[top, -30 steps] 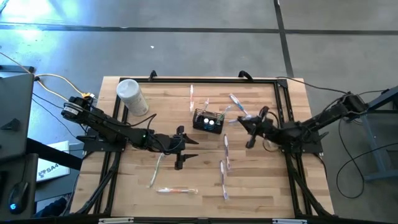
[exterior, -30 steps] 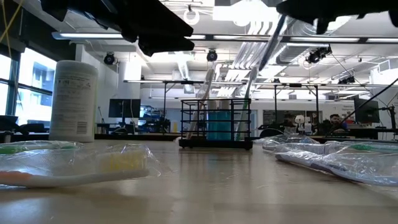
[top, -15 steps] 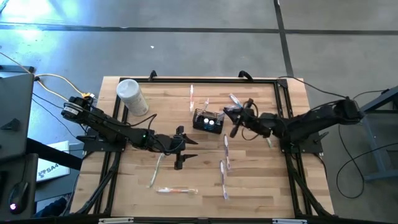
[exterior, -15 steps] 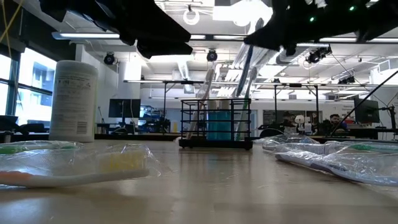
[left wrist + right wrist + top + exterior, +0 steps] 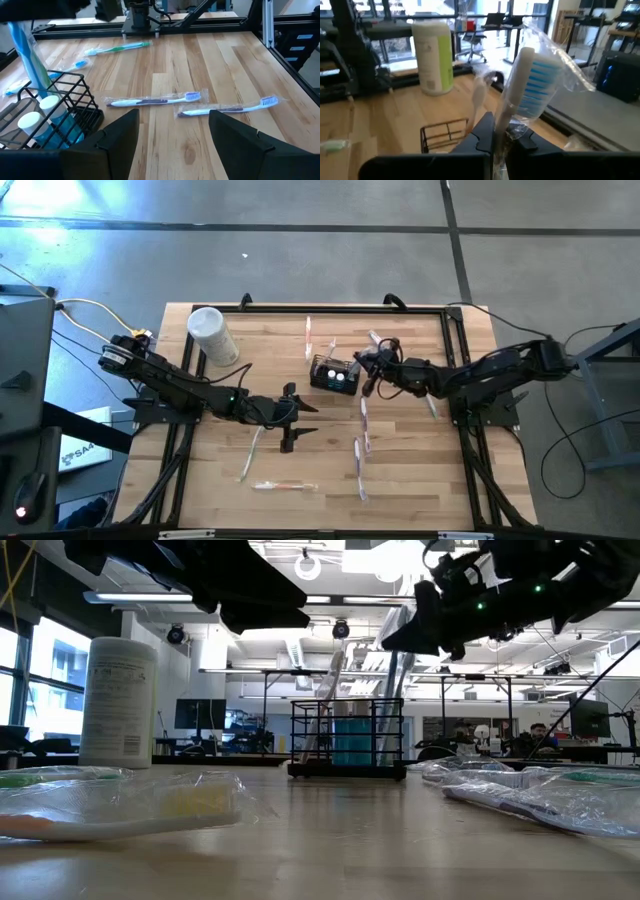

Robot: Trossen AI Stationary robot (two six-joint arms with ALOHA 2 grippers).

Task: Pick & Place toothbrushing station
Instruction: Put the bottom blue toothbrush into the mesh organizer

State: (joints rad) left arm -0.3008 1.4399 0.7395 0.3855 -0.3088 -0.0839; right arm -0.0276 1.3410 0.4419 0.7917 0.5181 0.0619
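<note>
The toothbrushing station, a small black wire-mesh caddy (image 5: 335,373) (image 5: 347,737), stands on the wooden table with a blue toothbrush (image 5: 25,50) and white-capped items in it. My right gripper (image 5: 368,375) (image 5: 495,132) hovers just right of the caddy, above its rim, shut on a clear-wrapped toothbrush with blue bristles (image 5: 532,75). My left gripper (image 5: 290,420) (image 5: 172,135) waits open near the table's middle, on the near side of the caddy, with nothing between its fingers. My right gripper pinches the wrapped toothbrush between its two fingers on the handle just below the head (image 5: 502,117). The fingers come roughly level from the table's right side and lie across the handle. The head stands up above the fingers, and the brush is lifted clear of the table.
A white cylindrical container (image 5: 212,335) (image 5: 118,700) stands at the far left. Wrapped toothbrushes lie loose on the table: two before my left gripper (image 5: 155,100) (image 5: 227,107), others near the front (image 5: 285,486) (image 5: 358,470) and at the far side (image 5: 308,335).
My right gripper has carried the wrapped toothbrush toward the table's left and somewhat down, from a little farther right to just beside the caddy, turning as it went. It has stayed shut on the brush.
</note>
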